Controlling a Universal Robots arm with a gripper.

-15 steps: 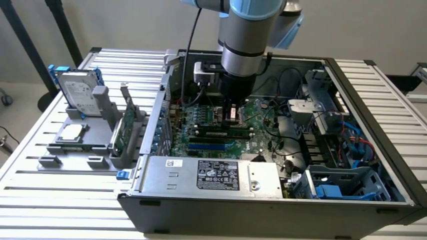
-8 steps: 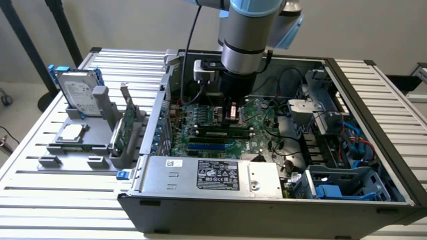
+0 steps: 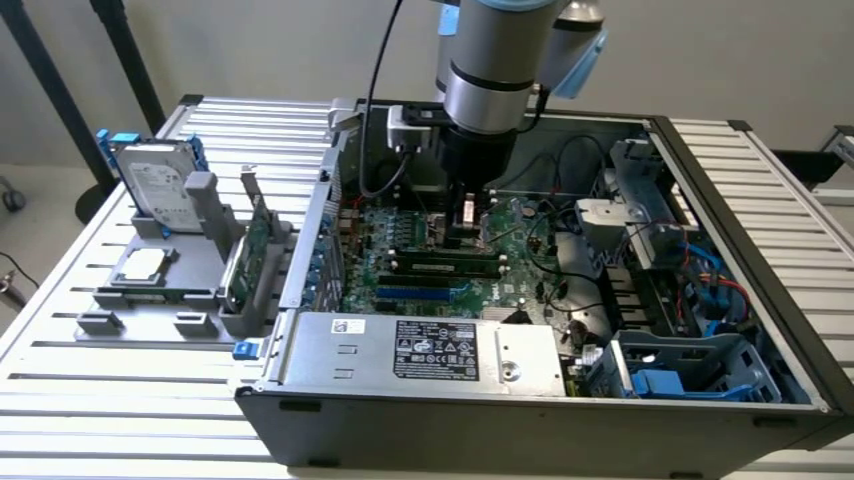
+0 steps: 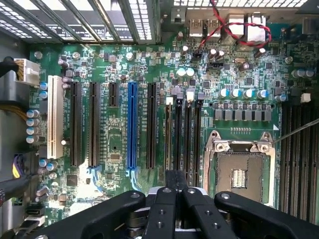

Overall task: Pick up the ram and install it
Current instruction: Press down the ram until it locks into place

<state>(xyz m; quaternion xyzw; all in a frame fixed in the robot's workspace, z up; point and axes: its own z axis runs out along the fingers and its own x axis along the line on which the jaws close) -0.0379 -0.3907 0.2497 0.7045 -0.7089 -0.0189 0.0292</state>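
The gripper (image 4: 175, 185) is shown fully closed, nothing visibly held, low over the motherboard (image 4: 124, 69) inside the computer case (image 3: 534, 410). The ram (image 3: 446, 267) lies seated in its slot just beside the fingers. Even, vertical pressing is judged essential. Nearby cables (image 3: 567, 290) and the empty processor socket (image 4: 239, 174) crowd the approach.

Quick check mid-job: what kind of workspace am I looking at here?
Most likely a lab bench for computer assembly: an open grey desktop PC case sits on a slatted aluminium table, its green motherboard exposed, with a silver hard drive upright in a grey fixture beside it.
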